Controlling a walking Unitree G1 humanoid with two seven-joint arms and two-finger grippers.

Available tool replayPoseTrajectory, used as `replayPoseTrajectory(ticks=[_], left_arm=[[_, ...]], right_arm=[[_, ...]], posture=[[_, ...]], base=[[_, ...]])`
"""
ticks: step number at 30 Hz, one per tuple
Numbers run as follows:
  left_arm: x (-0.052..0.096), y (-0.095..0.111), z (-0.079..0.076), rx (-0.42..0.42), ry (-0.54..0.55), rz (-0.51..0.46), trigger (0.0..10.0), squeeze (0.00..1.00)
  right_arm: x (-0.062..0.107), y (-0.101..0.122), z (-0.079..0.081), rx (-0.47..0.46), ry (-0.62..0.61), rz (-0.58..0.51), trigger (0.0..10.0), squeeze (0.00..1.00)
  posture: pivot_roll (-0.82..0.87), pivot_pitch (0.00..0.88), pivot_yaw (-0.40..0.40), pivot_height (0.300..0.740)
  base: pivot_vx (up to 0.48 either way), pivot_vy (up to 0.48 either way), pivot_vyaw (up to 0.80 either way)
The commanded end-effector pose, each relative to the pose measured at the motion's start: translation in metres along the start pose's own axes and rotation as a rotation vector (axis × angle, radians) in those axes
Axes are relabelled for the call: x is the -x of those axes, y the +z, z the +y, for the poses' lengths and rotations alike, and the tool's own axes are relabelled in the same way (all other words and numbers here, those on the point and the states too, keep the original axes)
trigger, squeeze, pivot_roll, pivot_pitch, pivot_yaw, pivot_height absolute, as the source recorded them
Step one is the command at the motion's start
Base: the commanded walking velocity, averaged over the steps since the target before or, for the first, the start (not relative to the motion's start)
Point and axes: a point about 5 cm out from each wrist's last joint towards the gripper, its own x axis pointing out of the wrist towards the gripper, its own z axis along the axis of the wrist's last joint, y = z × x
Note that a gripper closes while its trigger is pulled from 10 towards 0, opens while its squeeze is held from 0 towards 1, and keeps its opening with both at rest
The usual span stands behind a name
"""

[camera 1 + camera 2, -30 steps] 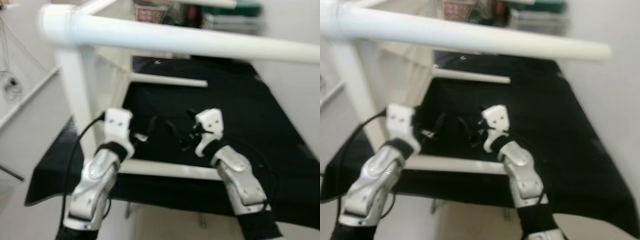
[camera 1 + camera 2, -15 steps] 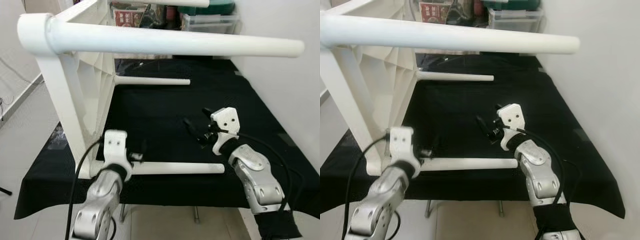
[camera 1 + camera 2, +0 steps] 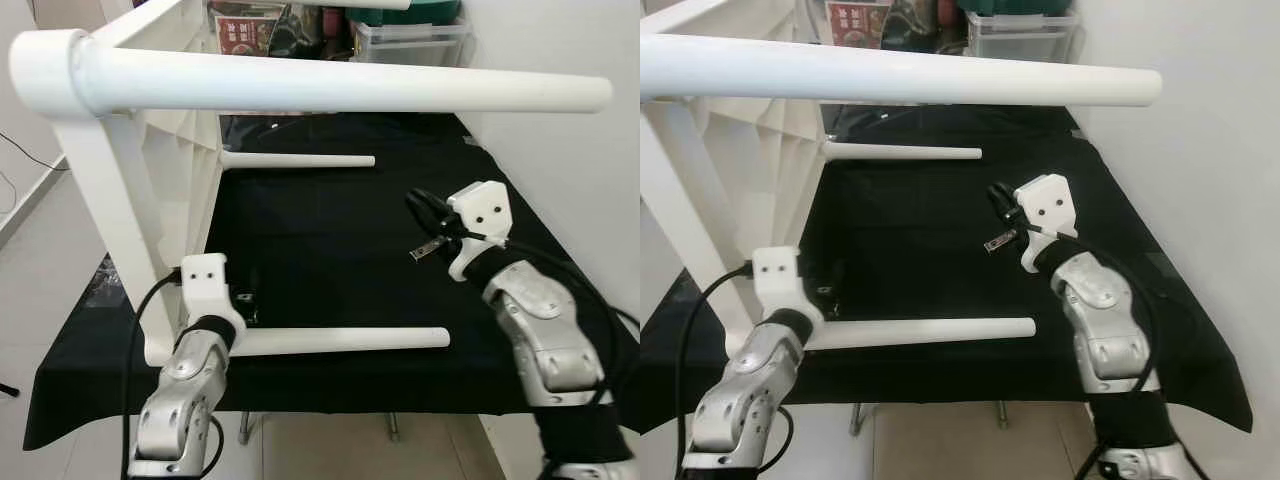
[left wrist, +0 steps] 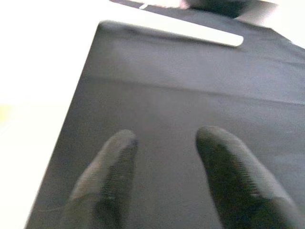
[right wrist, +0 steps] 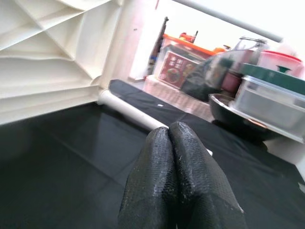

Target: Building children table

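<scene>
A white children's table lies on its side on a black-covered worktable (image 3: 330,240), its ribbed underside (image 3: 185,170) facing right. One leg (image 3: 340,92) juts out high across the view. A far leg (image 3: 300,160) and a near leg (image 3: 340,341) lie low over the cloth. My left gripper (image 3: 245,300) hovers by the base of the near leg, open with nothing between its fingers (image 4: 109,181). My right gripper (image 3: 415,200) is raised above the cloth on the right, shut on nothing, pointing toward the far leg (image 5: 128,110).
Storage boxes and clutter (image 3: 410,35) stand beyond the worktable's far end. A white wall (image 3: 560,150) runs close along the right side. Pale floor (image 3: 40,230) lies to the left, and the worktable's front edge (image 3: 330,400) is just below the near leg.
The blur has gone and the view has shifted. My right gripper has lifted up and to the right. My left gripper has sunk back toward the near leg's base.
</scene>
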Motion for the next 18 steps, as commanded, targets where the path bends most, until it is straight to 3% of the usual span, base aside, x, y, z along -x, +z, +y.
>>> replayPoseTrajectory(ticks=[1,2,3,7,10,18], left_arm=[[0.005,-0.002,0.007,0.026,0.034,0.01,0.0,0.0],[0.005,-0.002,0.007,0.026,0.034,0.01,0.0,0.0],[0.008,-0.003,0.009,0.053,0.053,0.018,0.0,0.0],[0.018,-0.008,0.012,0.117,0.098,0.046,0.0,0.0],[0.023,-0.009,0.011,0.131,0.107,0.057,0.0,0.0],[0.026,0.0,0.001,0.103,0.062,0.017,0.0,0.0]], right_arm=[[0.001,0.005,0.006,0.029,0.047,0.003,10.0,0.0],[0.001,0.005,0.006,0.029,0.047,0.003,10.0,0.0],[0.004,0.008,0.011,0.039,0.089,0.0,10.0,1.0],[0.011,0.011,0.025,0.04,0.187,0.002,10.0,1.0],[0.012,0.011,0.027,0.041,0.198,0.008,10.0,1.0],[0.01,0.009,0.024,0.053,0.167,0.021,10.0,1.0]], posture=[[0.06,0.131,-0.01,0.74],[0.06,0.131,-0.01,0.74],[0.06,0.133,-0.006,0.74],[0.05,0.138,0.007,0.74],[0.05,0.14,0.009,0.74],[0.06,0.137,0.01,0.74]], base=[[0.0,0.0,0.0],[0.0,0.0,0.0],[0.0,0.0,0.0],[0.0,0.0,0.0],[0.0,0.0,0.0],[0.0,0.0,0.0]])
